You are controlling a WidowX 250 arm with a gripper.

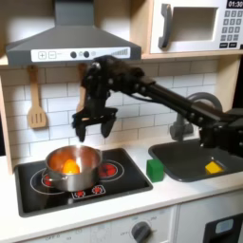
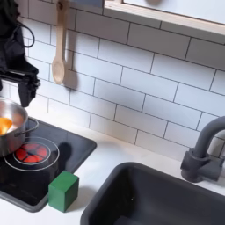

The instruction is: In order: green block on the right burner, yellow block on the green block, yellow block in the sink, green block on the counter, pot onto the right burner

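Toy kitchen with the arm hanging above the pot, blocks set apart.

In the first exterior view, the gripper (image 1: 96,124) hangs with fingers spread and empty above the pot (image 1: 74,167), which sits on the cooktop's (image 1: 38,191) left burner with an orange piece (image 1: 70,166) inside. The green block (image 1: 155,170) stands on the counter (image 1: 180,193) between cooktop and sink (image 1: 180,157); the yellow block (image 1: 214,167) lies in the sink. In the second exterior view, the green block (image 2: 63,190) stands at the cooktop's (image 2: 66,145) near right corner, the pot (image 2: 12,126) at far left, the sink (image 2: 158,200) and faucet (image 2: 205,149) at right, a wooden spoon (image 2: 59,54) on the tiled wall.
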